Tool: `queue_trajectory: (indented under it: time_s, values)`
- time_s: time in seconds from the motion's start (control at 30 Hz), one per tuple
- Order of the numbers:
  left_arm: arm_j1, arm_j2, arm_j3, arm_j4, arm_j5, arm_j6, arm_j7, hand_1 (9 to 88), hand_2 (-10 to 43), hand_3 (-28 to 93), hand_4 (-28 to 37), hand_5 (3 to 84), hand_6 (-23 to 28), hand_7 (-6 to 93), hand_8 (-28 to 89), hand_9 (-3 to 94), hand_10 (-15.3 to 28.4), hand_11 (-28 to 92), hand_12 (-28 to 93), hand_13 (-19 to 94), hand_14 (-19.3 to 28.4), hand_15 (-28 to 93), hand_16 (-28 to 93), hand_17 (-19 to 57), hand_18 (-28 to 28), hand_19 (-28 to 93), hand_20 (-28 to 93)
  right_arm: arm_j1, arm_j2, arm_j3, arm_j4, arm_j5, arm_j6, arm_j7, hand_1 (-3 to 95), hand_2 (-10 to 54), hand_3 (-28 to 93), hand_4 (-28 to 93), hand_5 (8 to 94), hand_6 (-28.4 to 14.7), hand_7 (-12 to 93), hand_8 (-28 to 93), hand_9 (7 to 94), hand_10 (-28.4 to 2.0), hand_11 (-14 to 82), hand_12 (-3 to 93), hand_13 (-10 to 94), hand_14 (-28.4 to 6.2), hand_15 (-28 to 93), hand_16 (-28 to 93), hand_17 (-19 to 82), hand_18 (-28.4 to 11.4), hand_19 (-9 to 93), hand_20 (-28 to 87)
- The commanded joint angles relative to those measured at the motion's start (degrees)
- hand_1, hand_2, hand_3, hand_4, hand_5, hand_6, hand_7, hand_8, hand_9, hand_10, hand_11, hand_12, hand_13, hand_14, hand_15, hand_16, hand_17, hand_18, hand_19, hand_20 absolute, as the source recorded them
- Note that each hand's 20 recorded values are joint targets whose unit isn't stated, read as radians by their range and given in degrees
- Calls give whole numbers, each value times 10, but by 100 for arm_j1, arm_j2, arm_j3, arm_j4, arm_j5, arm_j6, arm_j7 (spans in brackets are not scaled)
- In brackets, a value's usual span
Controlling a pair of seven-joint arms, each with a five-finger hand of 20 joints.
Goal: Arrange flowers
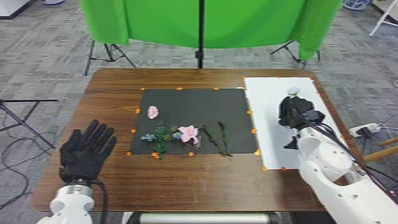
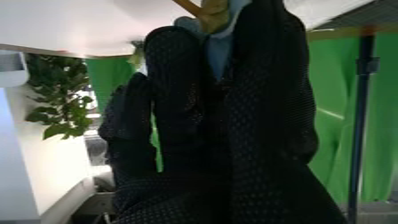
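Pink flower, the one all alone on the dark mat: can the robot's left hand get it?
Probably yes. The left hand is open, and the pink flower lies ahead of it, a bit to the right. Nothing stands between them, just flat table and mat.

A pale bluish flower (image 1: 293, 91) is pinched in the right hand (image 1: 295, 112). Well left of that hand lie a pink blossom (image 1: 153, 112), a leafy green sprig (image 1: 162, 138), a larger pink flower (image 1: 188, 133) (petals spread) and two thin, dark stems (image 1: 224, 138).
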Motion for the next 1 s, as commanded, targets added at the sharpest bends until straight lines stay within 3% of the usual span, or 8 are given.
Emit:
queue_trajectory:
  time_s: [0.03,0.3,0.47,0.53,0.63,0.77,0.83,1.0]
  values:
    - [70,-47,9,11,-20,58,-9,292,151,776,-283,461,106,113,-100,397,161,232,80,290,165,406,-95,-88,146,389,111,244,52,-354,-918,363,155,-566,946,-95,-283,392,689,-11,402,-60,767,-110,197,423,655,-71,533,370,323,-204,854,417]
    - [56,-34,29,13,-16,56,-72,293,151,777,-283,462,106,114,-101,398,161,235,79,289,165,409,-97,-88,146,390,111,688,-431,-1132,-1225,678,-83,-1031,946,-95,-283,387,671,-12,393,-61,754,-114,193,423,643,-71,534,371,316,-202,852,421]
    - [55,4,27,25,-21,134,-96,292,151,777,-283,463,107,114,-101,399,161,237,78,290,166,412,-98,-88,146,391,110,950,-799,-1686,-602,744,-161,-1278,946,-95,-283,384,669,-15,389,-61,751,-114,193,421,642,-71,535,369,315,-202,852,423]
    - [-69,-24,92,96,-26,128,-112,292,151,778,-283,463,107,115,-101,399,161,239,78,290,166,413,-99,-88,146,391,109,1024,-866,-1834,-343,664,-247,-1194,946,-95,-283,387,670,-14,387,-60,753,-114,193,420,645,-70,535,368,317,-202,854,426]
    - [-146,-1,142,112,37,53,-178,292,152,776,-283,463,107,116,-102,400,161,242,76,291,165,418,-100,-88,146,392,109,921,-958,-1782,-206,565,-251,-1067,946,-95,-283,389,673,-14,383,-63,754,-113,192,418,646,-71,535,369,317,-201,855,428]
    - [-177,49,136,96,-276,-16,-169,292,151,777,-283,464,107,117,-103,401,161,248,76,291,165,426,-102,-88,146,393,108,921,-974,-1763,-50,534,-261,-1055,946,-95,-283,390,675,-14,380,-62,754,-114,190,419,646,-71,534,370,316,-200,854,432]
    - [-180,56,140,89,-174,10,-165,291,152,776,-283,464,107,118,-103,400,161,250,75,291,166,428,-104,-88,147,395,108,938,-972,-1753,-17,547,-284,-1050,946,-95,-283,391,675,-14,378,-61,754,-114,189,418,645,-71,534,371,316,-200,854,433]
    - [-166,38,131,77,-192,1,-145,290,151,777,-283,464,106,120,-103,400,161,251,74,291,166,430,-107,-89,147,397,108,946,-999,-1759,-44,504,-219,-1063,946,-95,-283,391,672,-13,359,-64,748,-114,180,413,640,-68,531,370,315,-202,854,437]
